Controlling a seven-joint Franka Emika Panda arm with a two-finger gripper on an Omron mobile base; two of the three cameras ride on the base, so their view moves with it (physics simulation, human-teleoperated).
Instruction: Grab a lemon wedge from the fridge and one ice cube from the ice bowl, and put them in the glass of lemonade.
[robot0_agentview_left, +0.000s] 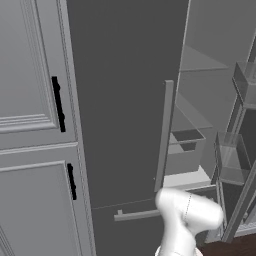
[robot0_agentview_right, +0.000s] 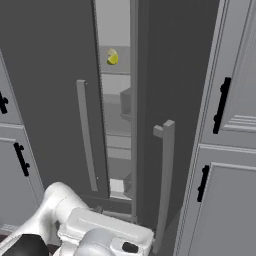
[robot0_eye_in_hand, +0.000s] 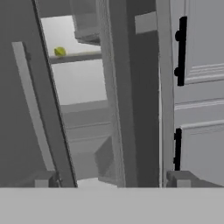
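Both jaws wide apart, empty, before fridge (robot0_eye_in_hand: 131, 109).

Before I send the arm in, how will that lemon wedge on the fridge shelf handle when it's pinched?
The lemon wedge looks tiny against its shelf, so probably very light. Its rounded outline suggests it may rock or slide off the end effector pads if nudged. It sits on the shelf behind the open right fridge door, so a push could send it further back.

The fridge (robot0_agentview_left: 120, 100) stands partly open, pale shelves (robot0_agentview_left: 200, 65) showing beside panelled cabinets (robot0_agentview_left: 30, 125).
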